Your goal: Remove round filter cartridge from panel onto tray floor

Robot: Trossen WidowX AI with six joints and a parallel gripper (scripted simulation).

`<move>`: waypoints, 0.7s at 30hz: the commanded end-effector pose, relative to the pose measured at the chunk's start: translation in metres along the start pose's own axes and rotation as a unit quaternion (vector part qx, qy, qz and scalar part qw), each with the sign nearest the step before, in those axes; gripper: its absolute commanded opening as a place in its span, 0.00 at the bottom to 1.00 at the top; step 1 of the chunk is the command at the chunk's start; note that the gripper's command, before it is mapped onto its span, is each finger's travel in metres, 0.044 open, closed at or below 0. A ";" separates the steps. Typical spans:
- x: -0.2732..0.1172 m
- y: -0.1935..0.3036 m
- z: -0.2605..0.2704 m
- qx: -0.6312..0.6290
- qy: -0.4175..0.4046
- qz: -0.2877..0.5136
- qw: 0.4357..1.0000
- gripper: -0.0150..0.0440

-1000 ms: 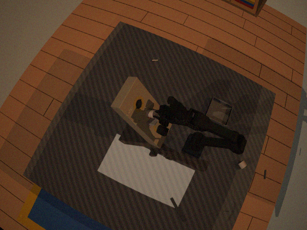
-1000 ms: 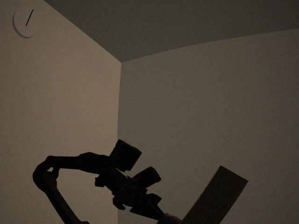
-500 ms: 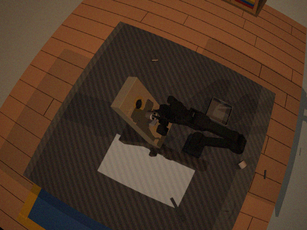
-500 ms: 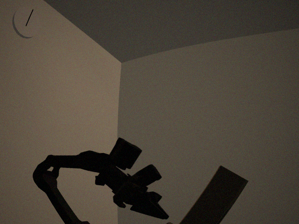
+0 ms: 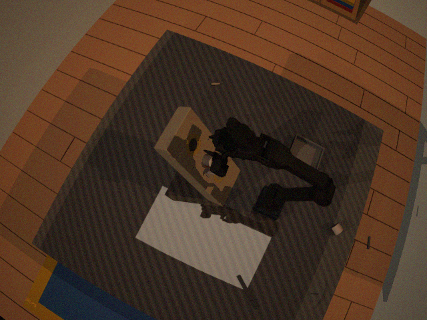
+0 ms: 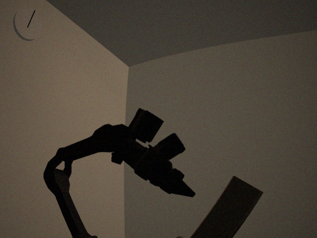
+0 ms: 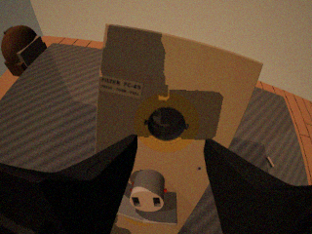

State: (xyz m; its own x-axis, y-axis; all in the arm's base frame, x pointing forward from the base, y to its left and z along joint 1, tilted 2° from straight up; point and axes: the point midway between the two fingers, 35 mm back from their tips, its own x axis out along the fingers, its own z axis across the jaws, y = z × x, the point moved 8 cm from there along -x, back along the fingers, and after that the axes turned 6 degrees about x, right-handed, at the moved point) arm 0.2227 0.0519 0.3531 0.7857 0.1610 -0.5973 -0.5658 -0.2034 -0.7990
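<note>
The filter cartridge is out of the service panel. It is a pale, short cylinder with two dark slots on its face, over the panel's lower part; whether it rests there is unclear. The round socket is empty, with a yellow ring around it. My gripper is open and empty in front of the panel; in the wrist view the cartridge appears below the fingertips, nearer the left finger. The tray stands beyond the arm, partly hidden by it.
The panel slopes up as a thick wedge on the dark mat. A white sheet lies beside it. A small pinkish block lies near the mat's right side, and a small stick lies behind the panel.
</note>
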 end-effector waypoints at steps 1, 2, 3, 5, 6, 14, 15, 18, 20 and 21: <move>-0.022 -0.026 -0.002 0.001 0.002 -0.009 1.000 0.79; -0.027 -0.031 -0.002 0.001 0.001 -0.010 1.000 0.83; -0.030 -0.035 -0.003 0.001 0.001 -0.010 1.000 0.88; -0.030 -0.034 -0.002 0.003 0.001 -0.006 1.000 0.88; -0.026 -0.029 -0.002 0.008 0.000 0.008 1.000 0.83; 0.019 0.053 0.005 0.086 0.005 0.208 0.974 0.77; 0.019 0.055 0.005 0.087 0.005 0.213 0.973 0.77; 0.020 0.055 0.005 0.087 0.005 0.213 0.973 0.77; 0.022 0.056 0.005 0.087 0.005 0.213 0.973 0.77; 0.023 0.056 0.005 0.087 0.005 0.213 0.973 0.77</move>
State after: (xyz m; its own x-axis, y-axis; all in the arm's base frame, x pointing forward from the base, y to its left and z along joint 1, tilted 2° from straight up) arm 0.2076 0.0492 0.2986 0.4822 0.0898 -0.8715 -0.8673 -0.0913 -0.4893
